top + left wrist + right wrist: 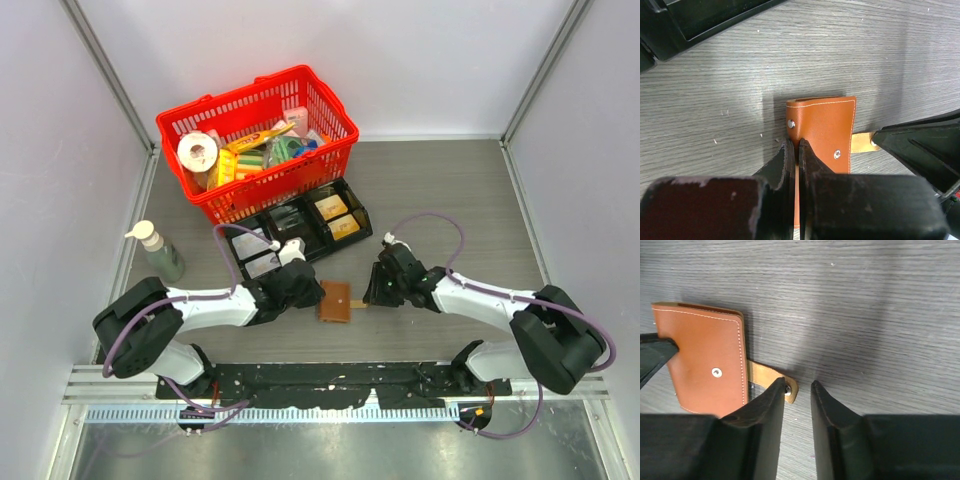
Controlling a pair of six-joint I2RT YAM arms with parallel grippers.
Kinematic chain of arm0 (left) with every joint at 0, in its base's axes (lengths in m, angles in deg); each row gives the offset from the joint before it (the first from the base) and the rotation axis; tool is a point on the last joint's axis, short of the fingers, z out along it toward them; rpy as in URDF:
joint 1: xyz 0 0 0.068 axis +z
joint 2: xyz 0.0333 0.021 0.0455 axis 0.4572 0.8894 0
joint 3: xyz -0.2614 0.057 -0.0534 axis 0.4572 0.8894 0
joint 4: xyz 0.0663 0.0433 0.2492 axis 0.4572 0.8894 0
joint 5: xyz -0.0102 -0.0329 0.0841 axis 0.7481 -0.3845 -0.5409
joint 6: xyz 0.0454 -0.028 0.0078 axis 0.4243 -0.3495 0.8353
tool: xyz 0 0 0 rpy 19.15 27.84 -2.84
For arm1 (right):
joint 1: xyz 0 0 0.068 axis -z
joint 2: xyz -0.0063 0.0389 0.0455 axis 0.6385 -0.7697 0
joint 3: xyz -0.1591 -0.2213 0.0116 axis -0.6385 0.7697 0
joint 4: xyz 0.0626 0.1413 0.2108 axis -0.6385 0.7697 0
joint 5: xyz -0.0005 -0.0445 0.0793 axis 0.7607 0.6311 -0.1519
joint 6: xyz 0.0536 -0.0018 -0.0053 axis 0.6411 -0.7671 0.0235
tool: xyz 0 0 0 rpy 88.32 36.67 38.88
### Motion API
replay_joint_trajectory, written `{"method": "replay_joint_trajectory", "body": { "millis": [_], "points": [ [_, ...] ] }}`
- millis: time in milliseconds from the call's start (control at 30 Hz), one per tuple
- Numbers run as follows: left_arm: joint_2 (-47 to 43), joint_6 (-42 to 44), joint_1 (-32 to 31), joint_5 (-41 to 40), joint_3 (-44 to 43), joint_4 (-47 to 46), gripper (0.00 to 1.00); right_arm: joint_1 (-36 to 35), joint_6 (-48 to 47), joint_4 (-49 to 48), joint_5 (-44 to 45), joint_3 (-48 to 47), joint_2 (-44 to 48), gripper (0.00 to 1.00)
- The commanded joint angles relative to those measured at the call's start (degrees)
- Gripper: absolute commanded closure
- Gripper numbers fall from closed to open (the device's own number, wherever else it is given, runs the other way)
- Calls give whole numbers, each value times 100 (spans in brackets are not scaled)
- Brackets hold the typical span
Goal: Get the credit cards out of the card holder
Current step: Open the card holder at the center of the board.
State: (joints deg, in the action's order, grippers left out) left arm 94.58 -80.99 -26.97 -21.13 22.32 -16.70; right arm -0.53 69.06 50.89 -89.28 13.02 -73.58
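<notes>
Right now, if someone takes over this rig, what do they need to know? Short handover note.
Left hand: shut on one edge of the card holder.
Right hand: open, one finger against the tan strap tab sticking out of the holder's side.
Card holder: closed, flat on the table between both arms.
Done: holder gripped.
Left: grip the tab, open the holder, pull out the credit cards; none visible yet.

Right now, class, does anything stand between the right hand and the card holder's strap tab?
Nothing visible does. The strap tab of the card holder ends right at one fingertip of the right hand. The left hand pinches the opposite edge.
</notes>
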Motion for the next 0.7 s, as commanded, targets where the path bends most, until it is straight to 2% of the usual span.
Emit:
{"method": "replay_joint_trajectory", "body": {
  "millis": [0, 67, 267, 400, 467, 500, 567, 667],
  "points": [
    [84, 214, -23, -167, -183, 252, 100, 215, 62, -581, -629, 335, 244, 63],
    [120, 205, -23, -149, -192, 287, 100, 259, 71, -581, -612, 406, 271, 59],
    [128, 187, -32, -149, -210, 331, 100, 259, -25, -818, -867, 555, 192, 62],
    [128, 196, -32, -149, -236, 349, 100, 259, -61, -1082, -1069, 625, 130, 70],
    [137, 240, -32, -149, -271, 358, 100, 268, -61, -1222, -1122, 661, 112, 80],
    [137, 266, -32, -141, -298, 384, 99, 268, -61, -1223, -1113, 687, 139, 90],
    [111, 380, -58, -184, -368, 454, 93, 294, -52, -1214, -1105, 705, 183, 99],
    [-38, 661, -225, -447, -534, 648, 77, 373, -26, -1223, -1122, 740, 349, 99]
  ]
}}
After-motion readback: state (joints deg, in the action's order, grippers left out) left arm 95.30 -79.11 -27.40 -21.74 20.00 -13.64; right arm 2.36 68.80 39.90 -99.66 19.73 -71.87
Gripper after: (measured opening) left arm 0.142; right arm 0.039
